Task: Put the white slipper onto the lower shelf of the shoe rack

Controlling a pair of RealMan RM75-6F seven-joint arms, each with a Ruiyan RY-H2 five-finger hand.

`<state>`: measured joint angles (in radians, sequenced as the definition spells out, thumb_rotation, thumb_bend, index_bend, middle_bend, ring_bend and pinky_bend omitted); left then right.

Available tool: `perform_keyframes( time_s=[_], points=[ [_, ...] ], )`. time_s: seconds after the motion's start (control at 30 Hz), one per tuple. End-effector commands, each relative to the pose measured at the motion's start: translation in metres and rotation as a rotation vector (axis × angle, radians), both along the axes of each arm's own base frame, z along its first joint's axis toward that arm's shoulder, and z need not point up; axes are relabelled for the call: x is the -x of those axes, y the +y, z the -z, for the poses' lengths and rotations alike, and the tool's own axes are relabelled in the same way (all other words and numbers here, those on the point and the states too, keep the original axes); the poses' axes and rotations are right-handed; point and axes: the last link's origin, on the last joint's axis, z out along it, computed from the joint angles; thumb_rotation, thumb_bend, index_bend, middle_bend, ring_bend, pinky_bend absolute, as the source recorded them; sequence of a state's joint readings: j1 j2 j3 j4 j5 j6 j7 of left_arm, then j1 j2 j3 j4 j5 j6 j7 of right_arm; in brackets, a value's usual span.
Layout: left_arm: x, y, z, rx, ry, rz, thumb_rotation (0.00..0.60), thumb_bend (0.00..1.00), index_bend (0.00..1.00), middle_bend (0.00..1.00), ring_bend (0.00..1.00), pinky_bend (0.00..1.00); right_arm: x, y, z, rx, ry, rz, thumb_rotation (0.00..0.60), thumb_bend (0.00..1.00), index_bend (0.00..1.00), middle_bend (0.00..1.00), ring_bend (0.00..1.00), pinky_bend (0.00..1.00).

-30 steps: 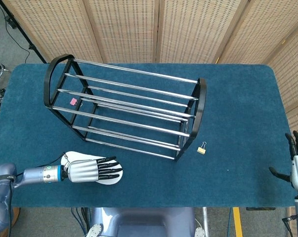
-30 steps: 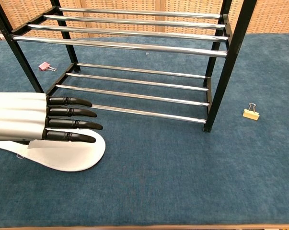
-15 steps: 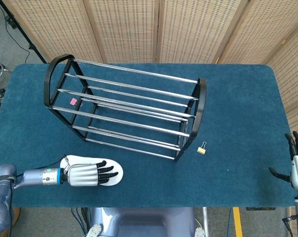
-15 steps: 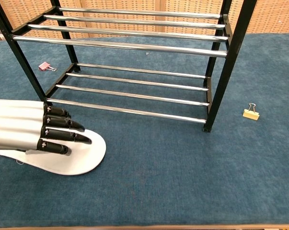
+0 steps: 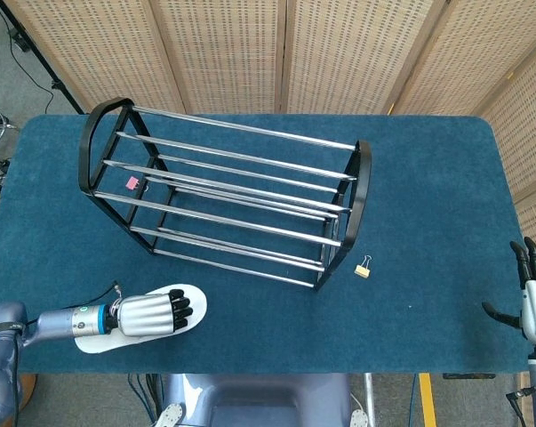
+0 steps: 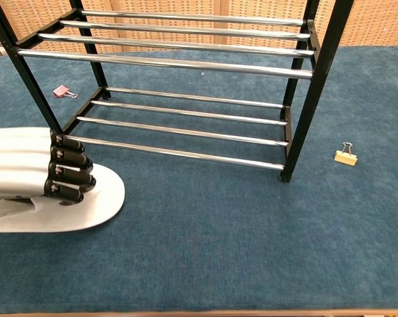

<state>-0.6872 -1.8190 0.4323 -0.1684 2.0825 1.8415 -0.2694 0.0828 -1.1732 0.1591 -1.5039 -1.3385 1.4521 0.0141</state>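
My left robot hand [image 5: 146,316] curls its fingers down around the slipper [image 5: 183,298], which lies flat on the table [image 5: 428,205] in front of the rack [image 5: 228,191]. My right robot hand [image 5: 532,294] hangs empty, fingers apart.

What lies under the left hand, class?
The white slipper lies flat on the table under the left hand, whose fingers curl over it. Its toe end shows; the hand covers the rest.

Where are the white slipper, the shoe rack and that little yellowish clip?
white slipper [image 6: 96,201], chest view, bare toe end.
shoe rack [image 5: 361,187], head view, black right end frame.
yellowish clip [image 6: 346,156], chest view, its body.
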Motion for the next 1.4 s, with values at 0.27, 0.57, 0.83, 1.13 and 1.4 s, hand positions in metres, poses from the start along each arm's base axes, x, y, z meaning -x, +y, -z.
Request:
perform_keyframes(
  time_s=[0.27, 0.57, 0.83, 1.13, 1.4],
  points=[
    [-0.021, 0.014, -0.012, -0.095, -0.223, -0.079, 0.6, 0.68, 0.78, 0.54, 0.47, 0.56, -0.001, 0.001, 0.0, -0.003, -0.006, 0.0, 0.6, 0.0, 0.0, 0.0, 0.0, 0.0],
    [-0.03, 0.037, -0.004, -0.134, -0.284, -0.217, 0.6, 0.67, 0.77, 0.53, 0.46, 0.56, 0.0, 0.001, 0.001, -0.012, -0.008, 0.003, 0.6, 0.0, 0.0, 0.0, 0.0, 0.0],
    [-0.034, 0.04, 0.006, -0.12, -0.3, -0.266, 0.6, 0.66, 0.76, 0.53, 0.46, 0.56, 0.001, 0.0, 0.001, -0.013, -0.011, 0.009, 0.6, 0.0, 0.0, 0.0, 0.0, 0.0],
    [-0.036, 0.045, 0.017, -0.114, -0.281, -0.31, 0.6, 0.66, 0.76, 0.53, 0.46, 0.56, 0.002, 0.0, 0.001, -0.018, -0.014, 0.013, 0.6, 0.0, 0.0, 0.0, 0.0, 0.0],
    [-0.042, 0.057, 0.03, -0.102, -0.278, -0.394, 0.6, 0.66, 0.74, 0.52, 0.44, 0.56, 0.005, -0.001, 0.0, -0.019, -0.022, 0.027, 0.6, 0.0, 0.0, 0.0, 0.0, 0.0]
  ],
)
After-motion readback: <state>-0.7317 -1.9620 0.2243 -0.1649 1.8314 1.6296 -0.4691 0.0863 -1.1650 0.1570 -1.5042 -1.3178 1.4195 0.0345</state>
